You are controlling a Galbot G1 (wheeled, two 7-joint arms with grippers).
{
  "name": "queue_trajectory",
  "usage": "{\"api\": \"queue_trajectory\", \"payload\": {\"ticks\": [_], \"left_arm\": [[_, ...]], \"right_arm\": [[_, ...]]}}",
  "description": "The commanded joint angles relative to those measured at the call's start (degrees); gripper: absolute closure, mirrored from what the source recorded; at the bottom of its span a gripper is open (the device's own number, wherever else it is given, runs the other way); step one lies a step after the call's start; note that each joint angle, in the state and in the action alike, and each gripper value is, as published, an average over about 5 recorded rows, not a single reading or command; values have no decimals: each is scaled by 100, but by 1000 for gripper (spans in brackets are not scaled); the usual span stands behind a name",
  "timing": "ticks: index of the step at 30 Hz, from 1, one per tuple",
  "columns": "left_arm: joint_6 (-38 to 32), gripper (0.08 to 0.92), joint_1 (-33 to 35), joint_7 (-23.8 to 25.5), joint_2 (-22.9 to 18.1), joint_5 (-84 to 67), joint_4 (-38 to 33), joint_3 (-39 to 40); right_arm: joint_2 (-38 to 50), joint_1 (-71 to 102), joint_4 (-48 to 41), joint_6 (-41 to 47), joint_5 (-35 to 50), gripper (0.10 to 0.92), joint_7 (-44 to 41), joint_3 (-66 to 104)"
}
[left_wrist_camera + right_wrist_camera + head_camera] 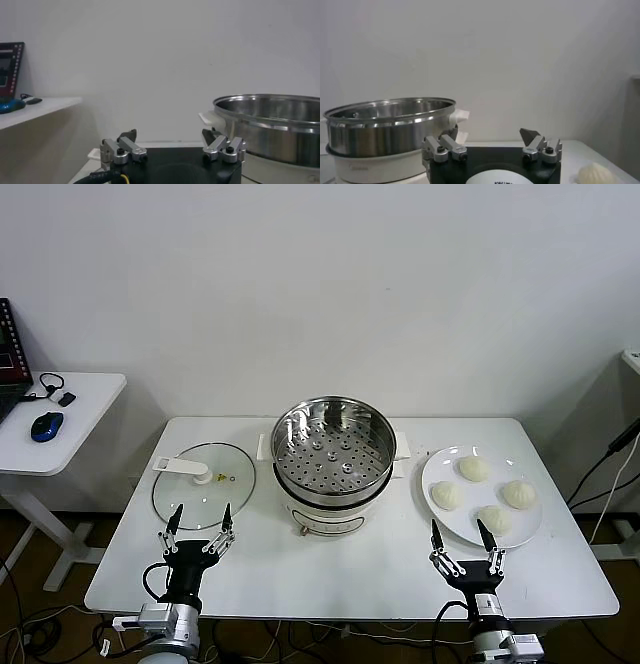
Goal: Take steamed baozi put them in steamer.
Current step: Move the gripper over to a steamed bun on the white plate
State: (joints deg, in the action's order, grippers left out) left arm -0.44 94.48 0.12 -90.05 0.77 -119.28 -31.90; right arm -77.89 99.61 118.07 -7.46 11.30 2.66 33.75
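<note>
Several cream-white steamed baozi (473,469) lie on a white plate (432,474) at the right of the table; one baozi (596,174) also shows low in the right wrist view. The steel steamer (332,446) with its perforated tray stands mid-table on a white base, and appears in the left wrist view (270,125) and the right wrist view (390,125). My right gripper (464,536) is open, near the front edge just in front of the plate, holding nothing (490,137). My left gripper (200,521) is open too, empty, at the front left (170,136).
A flat glass lid (203,484) with a white handle lies left of the steamer, just beyond my left gripper. A white side table (60,419) with a blue mouse (46,425) stands off to the left. A wall runs behind the table.
</note>
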Motion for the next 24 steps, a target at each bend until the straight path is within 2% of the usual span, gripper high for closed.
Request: {"api": "queue_trajectory", "payload": {"ticks": [1, 10, 17, 24], "left_arm": [[-3, 177, -8, 7, 36, -4, -17, -14], [-22, 177, -28, 23, 122, -30, -54, -33], [-100, 177, -19, 22, 199, -70, -93, -53], [-182, 177, 1, 25, 236, -124, -125, -30]], "right_arm": [[30, -31, 10, 240, 12, 203, 50, 31], [876, -737, 7, 1276, -196, 203, -30, 318], [2196, -1726, -42, 2647, -354, 203, -187, 167], [3865, -2657, -388, 3574, -198, 203, -1033, -137]]}}
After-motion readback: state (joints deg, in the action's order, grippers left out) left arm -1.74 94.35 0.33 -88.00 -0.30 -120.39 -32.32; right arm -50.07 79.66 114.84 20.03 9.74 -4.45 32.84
